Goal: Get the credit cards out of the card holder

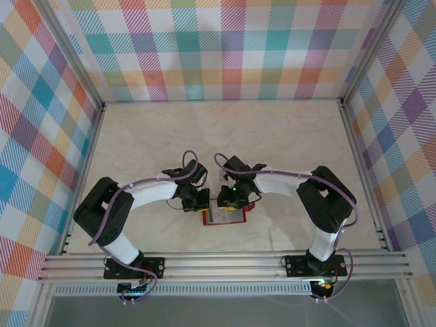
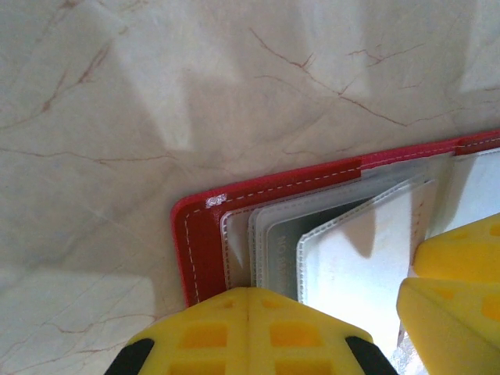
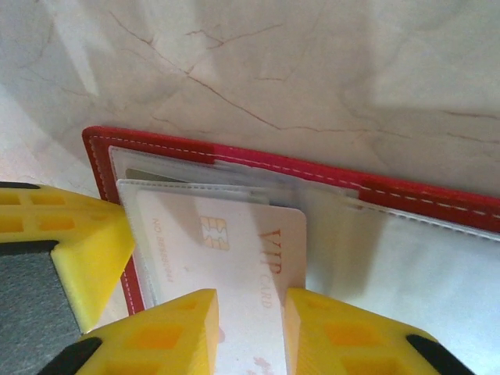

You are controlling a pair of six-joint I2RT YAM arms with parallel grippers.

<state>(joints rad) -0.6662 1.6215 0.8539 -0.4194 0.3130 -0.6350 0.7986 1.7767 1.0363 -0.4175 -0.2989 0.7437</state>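
Right gripper (image 3: pixel 250 324) fingers straddle a stiff, light, slick credit card (image 3: pixel 234 266) at its right edge; left gripper (image 2: pixel 248 328), pressed together, pins the card holder (image 2: pixel 205 250) below its tips.

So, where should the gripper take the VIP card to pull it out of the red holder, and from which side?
Grip the VIP card by its free right edge, where the right gripper already has a finger on each side. That end sticks out of the clear pocket; the left end is still tucked in the card holder. The shut left gripper presses the holder down.
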